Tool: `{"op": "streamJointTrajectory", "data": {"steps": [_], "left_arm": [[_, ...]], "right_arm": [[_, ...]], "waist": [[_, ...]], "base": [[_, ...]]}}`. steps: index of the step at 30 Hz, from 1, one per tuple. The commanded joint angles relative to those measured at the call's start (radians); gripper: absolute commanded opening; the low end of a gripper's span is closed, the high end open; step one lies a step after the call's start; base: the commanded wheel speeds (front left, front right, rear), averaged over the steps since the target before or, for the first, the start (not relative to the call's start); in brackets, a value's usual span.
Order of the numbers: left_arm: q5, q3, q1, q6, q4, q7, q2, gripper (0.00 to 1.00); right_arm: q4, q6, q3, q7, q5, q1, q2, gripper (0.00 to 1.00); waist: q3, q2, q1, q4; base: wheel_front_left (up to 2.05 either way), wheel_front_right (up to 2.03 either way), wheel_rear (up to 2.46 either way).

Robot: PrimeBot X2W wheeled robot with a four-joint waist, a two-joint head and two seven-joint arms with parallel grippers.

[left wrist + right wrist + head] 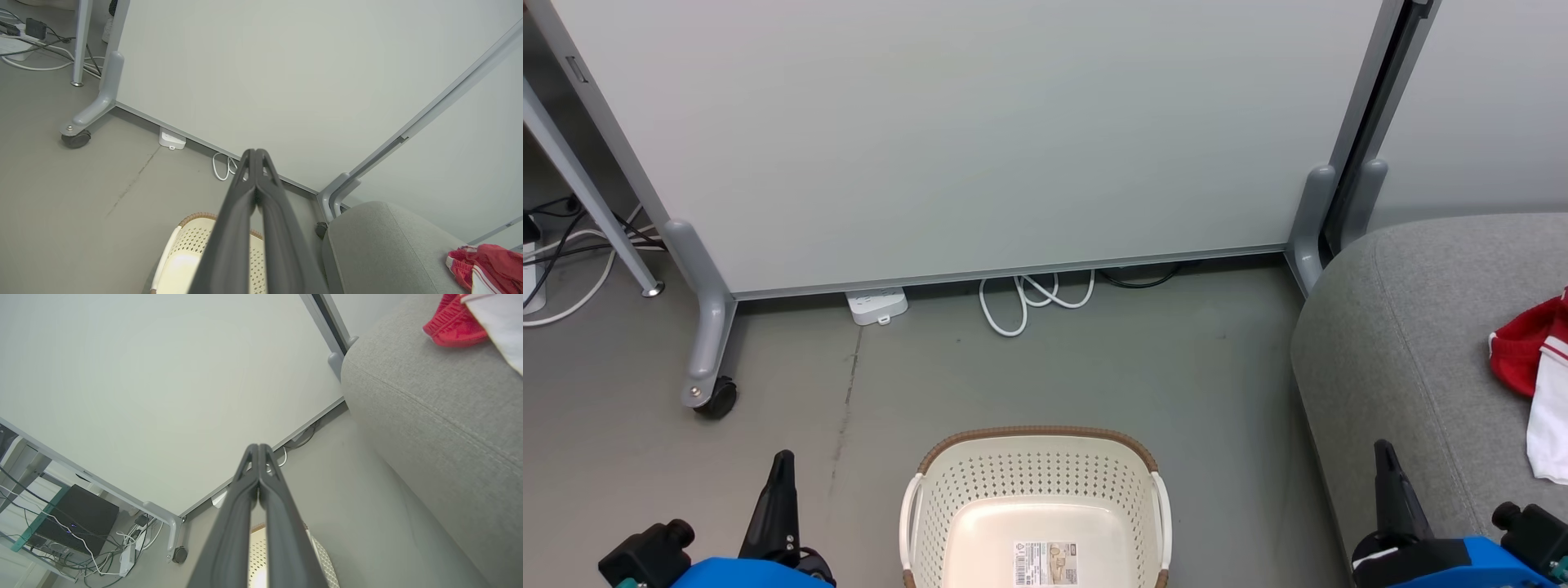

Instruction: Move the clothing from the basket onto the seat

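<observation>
Two grippers frame the bottom of the head view: the left gripper at lower left, the right gripper at lower right. Each has its dark fingers pressed together along their length, pinching nothing, tips pointing up the frame.

Between them, at bottom centre, the basket stands on a smooth grey floor. Its cream bottom shows a printed label. A thin dark crack runs down the floor left of the basket.

Across the upper frame stands a pale grey panel on grey feet, with a black caster at its left foot. Under its lower edge lie a white power strip and a looped white cable. At far upper left, a slanted table leg stands among dark and white wires.

The seat fills the right side, its rounded corner just beside the panel's right foot and apart from the basket. The clothing lies on the seat at the right edge of the frame, red fabric beside a white piece with a red stripe.
</observation>
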Motion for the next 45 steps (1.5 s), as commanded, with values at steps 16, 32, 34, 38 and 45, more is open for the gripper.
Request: {"op": "streamJointTrajectory", "data": {"steps": [16,32,34,38,45], "left_arm": [[-0.236,0.033,-0.036,-0.008,-0.027,0.057,0.005,0.0],[-0.425,0.058,-0.041,-0.009,-0.037,0.106,0.006,0.0],[-0.448,0.06,-0.041,-0.009,-0.038,0.111,0.006,0.0],[-0.49,0.064,-0.042,-0.01,-0.04,0.123,0.006,0.0],[-0.56,0.074,-0.045,-0.01,-0.043,0.14,0.006,0.0]], "right_arm": [[-0.025,-0.001,-0.015,0.06,0.233,-0.048,0.002,0.0],[-0.032,-0.001,-0.026,0.109,0.418,-0.063,0.004,0.0],[-0.033,-0.001,-0.028,0.114,0.439,-0.064,0.004,0.0],[-0.034,-0.001,-0.03,0.125,0.48,-0.067,0.004,0.0],[-0.036,-0.001,-0.033,0.143,0.549,-0.074,0.005,0.0]], "waist": [[0.002,-0.0001,0.0,-0.01],[0.004,-0.0001,0.0,-0.02],[0.004,-0.0001,0.0,-0.021],[0.005,-0.0001,0.0,-0.024],[0.006,-0.0001,0.0,-0.028]], "base": [[0.0,0.0,0.0],[0.0,0.0,0.0],[0.0,0.0,0.0],[0.0,0.0,0.0],[0.0,0.0,0.0]]}}
